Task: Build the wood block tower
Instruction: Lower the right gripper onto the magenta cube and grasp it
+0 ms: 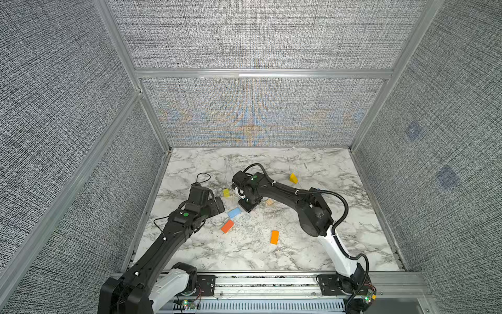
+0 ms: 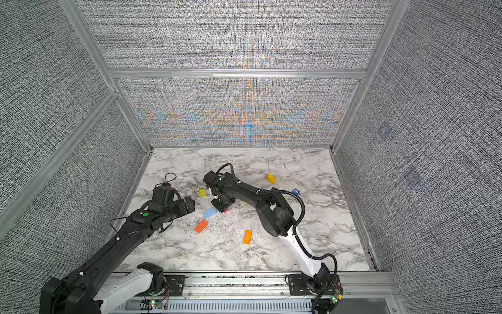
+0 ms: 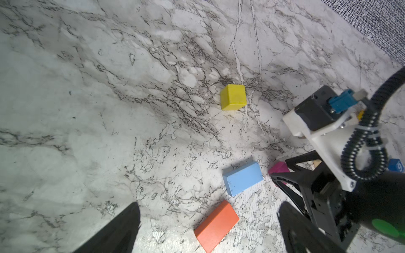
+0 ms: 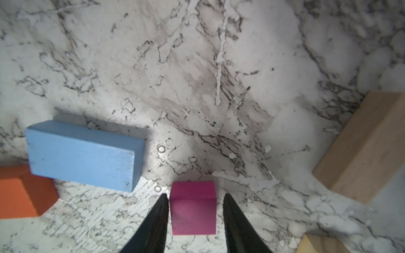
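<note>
No tower stands; the wood blocks lie loose on the marble table (image 1: 312, 244). My right gripper (image 4: 195, 195) reaches down over a magenta cube (image 4: 192, 208), one finger against it and a thin gap at the other. In a top view the right gripper (image 2: 221, 206) hides most of that cube (image 2: 226, 210). A light blue bar (image 1: 235, 212) and an orange bar (image 1: 227, 226) lie just left of it. My left gripper (image 3: 209, 207) hovers wide open, holding nothing, over the marble beside the orange bar (image 3: 215, 225). In a top view the left gripper (image 1: 218, 205) is left of the blue bar.
A yellow cube (image 1: 226, 192) sits behind the grippers, a yellow wedge (image 1: 293, 178) far back right, a second orange bar (image 1: 274, 237) nearer the front. Bare wood blocks (image 4: 363, 149) lie beside the right gripper. A blue numbered cube (image 2: 296, 192) is behind the right arm. Grey walls enclose the table.
</note>
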Controlling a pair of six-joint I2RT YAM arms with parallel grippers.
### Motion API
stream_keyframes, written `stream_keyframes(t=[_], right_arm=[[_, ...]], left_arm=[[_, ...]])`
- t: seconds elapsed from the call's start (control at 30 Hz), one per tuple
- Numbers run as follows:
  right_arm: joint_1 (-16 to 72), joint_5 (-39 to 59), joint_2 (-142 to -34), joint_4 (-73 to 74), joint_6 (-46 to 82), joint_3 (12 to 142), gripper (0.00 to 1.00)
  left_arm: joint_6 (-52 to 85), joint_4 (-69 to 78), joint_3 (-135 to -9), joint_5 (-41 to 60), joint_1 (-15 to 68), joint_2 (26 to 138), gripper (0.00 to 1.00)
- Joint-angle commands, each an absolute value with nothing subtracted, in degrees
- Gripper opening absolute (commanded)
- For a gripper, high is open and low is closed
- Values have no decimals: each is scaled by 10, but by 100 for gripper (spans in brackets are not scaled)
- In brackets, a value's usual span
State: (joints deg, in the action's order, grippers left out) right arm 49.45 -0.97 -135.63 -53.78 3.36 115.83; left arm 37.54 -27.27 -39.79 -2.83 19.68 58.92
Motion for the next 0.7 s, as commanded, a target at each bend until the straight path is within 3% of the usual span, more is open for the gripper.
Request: stream_keyframes(t=[0.0,0.33,0.67], right_arm=[[493,-9,-1355,-548,43,1160,39],[492,-22,-1347,-548,61,1148,29],[466,-24,-1271,-501,167,1062,23]], left_arm=[[371,-275,-403,-23,196,593,99],[371,-279,-410,-15,197,602,99],[365,-277,-425,6,196,625,99]])
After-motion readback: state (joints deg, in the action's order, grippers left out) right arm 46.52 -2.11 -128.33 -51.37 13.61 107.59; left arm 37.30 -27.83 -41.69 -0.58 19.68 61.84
